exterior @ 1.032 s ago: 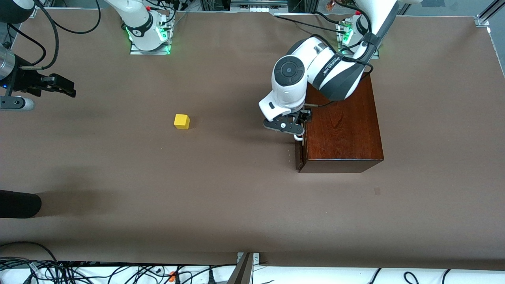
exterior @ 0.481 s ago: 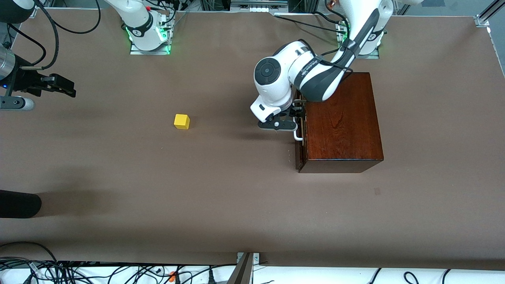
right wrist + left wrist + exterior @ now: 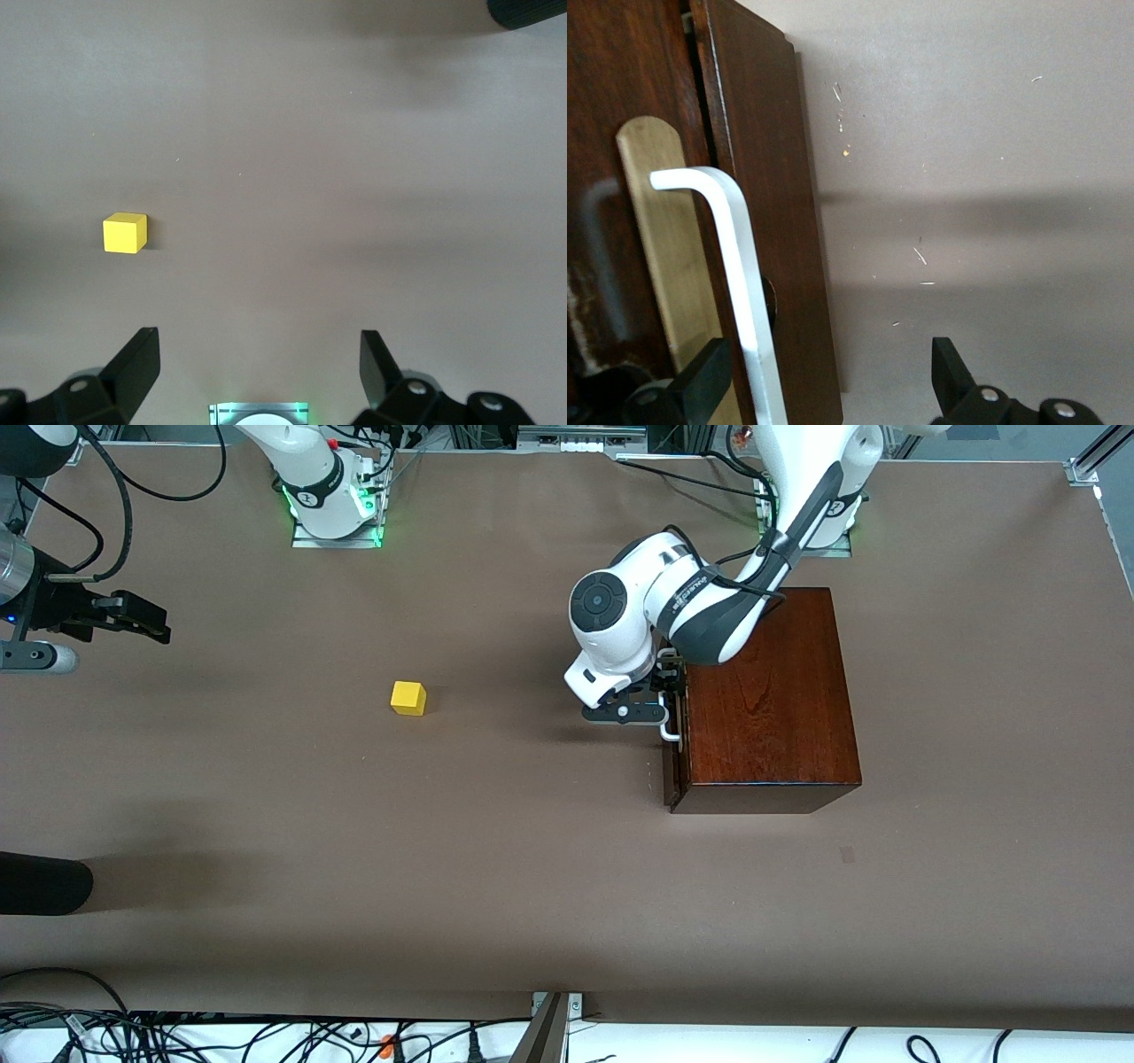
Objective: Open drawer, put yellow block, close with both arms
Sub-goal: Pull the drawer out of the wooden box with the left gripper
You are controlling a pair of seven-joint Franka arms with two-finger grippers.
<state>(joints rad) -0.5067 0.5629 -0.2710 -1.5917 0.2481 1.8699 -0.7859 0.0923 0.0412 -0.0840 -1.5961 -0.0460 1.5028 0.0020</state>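
A brown mat [image 3: 496,886] covers the table, with loose cables [image 3: 266,1036] along its near edge. The dark wooden box [image 3: 771,700] sits toward the left arm's end. Its drawer [image 3: 671,766] is barely ajar. The left gripper [image 3: 669,691] is at the drawer front, fingers [image 3: 700,385] spread wide with the white handle [image 3: 744,292] between them, not clamped. The yellow block [image 3: 408,698] lies on the bare mat, well apart from the box. The right gripper [image 3: 142,624] waits released above the right arm's end.
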